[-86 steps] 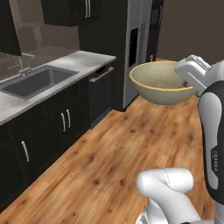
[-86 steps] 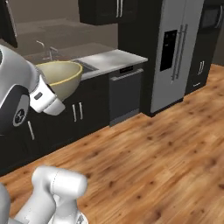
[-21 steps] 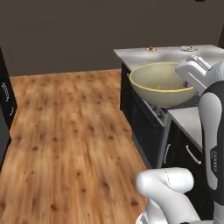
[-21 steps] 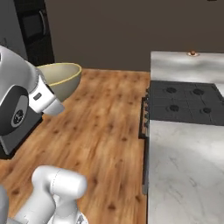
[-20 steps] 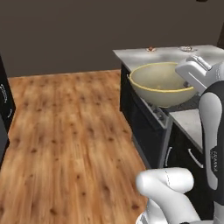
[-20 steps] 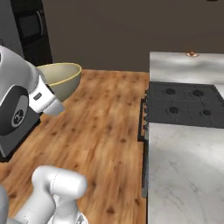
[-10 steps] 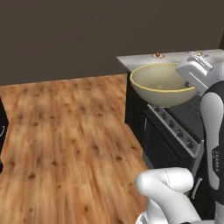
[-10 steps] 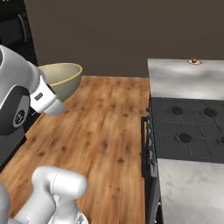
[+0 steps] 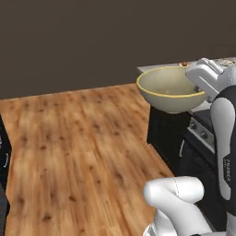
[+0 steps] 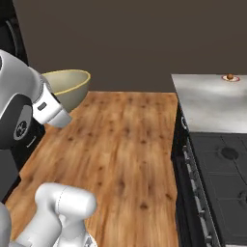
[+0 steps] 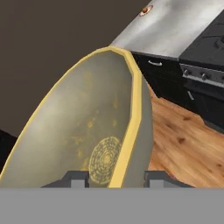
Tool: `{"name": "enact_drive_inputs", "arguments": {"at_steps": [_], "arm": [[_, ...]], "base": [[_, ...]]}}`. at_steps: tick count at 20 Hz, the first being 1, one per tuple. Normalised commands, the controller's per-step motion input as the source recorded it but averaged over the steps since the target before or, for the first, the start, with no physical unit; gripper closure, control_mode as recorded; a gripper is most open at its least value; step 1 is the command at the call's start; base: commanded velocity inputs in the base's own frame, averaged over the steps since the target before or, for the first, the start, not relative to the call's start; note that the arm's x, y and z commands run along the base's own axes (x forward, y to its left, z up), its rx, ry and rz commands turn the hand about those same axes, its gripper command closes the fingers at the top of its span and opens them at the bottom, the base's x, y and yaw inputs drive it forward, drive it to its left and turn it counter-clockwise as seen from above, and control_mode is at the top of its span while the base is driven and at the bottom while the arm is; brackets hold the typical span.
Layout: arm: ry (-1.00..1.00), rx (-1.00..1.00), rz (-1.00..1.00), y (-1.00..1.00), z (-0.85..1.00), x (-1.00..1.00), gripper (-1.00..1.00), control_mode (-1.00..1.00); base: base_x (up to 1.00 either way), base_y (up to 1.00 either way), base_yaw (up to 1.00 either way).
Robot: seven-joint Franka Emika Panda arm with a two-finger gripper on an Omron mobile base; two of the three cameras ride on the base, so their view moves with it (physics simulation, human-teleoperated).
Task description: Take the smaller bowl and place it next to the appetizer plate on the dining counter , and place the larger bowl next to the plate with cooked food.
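The gripper (image 11: 114,178) was clamped on the rim of the bowl (image 11: 87,131), one dark fingertip (image 11: 75,178) inside the wall and the other (image 11: 158,178) outside it, the rim running up between them. In the hand view the bowl stretched away from the fingers along the gripper's line of sight, its yellow rim curving up and over to the far side, the grey-green inside with a ringed pattern at its bottom lying to the left of the gripped edge and the outer wall to the right.

In the left base view the bowl (image 9: 171,88) sat level in the air, mouth facing up, held out ahead of the white wrist by its near edge. In the right base view it (image 10: 65,87) likewise hung upright, mouth up, above the wooden floor (image 10: 120,154).

Beyond the bowl, ahead of the hand and to its right, lay a steel counter (image 11: 175,26) with a small plate (image 11: 145,9) near its far end, and nearer, a black stove (image 10: 222,193) beside it.
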Motion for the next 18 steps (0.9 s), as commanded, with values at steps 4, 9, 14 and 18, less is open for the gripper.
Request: {"name": "enact_drive_inputs", "arguments": {"at_steps": [4, 9, 14, 18], "arm": [[0.00, 0.00, 0.00, 0.00, 0.00, 0.00, 1.00, 1.00], [0.00, 0.00, 0.00, 0.00, 0.00, 0.00, 1.00, 1.00], [0.00, 0.00, 0.00, 0.00, 0.00, 0.00, 1.00, 1.00], [0.00, 0.00, 0.00, 0.00, 0.00, 0.00, 1.00, 1.00]], "base": [[1.00, 0.52, -0.17], [1.00, 0.38, -0.20], [1.00, 0.18, -0.28], [1.00, 0.28, -0.29]]}}
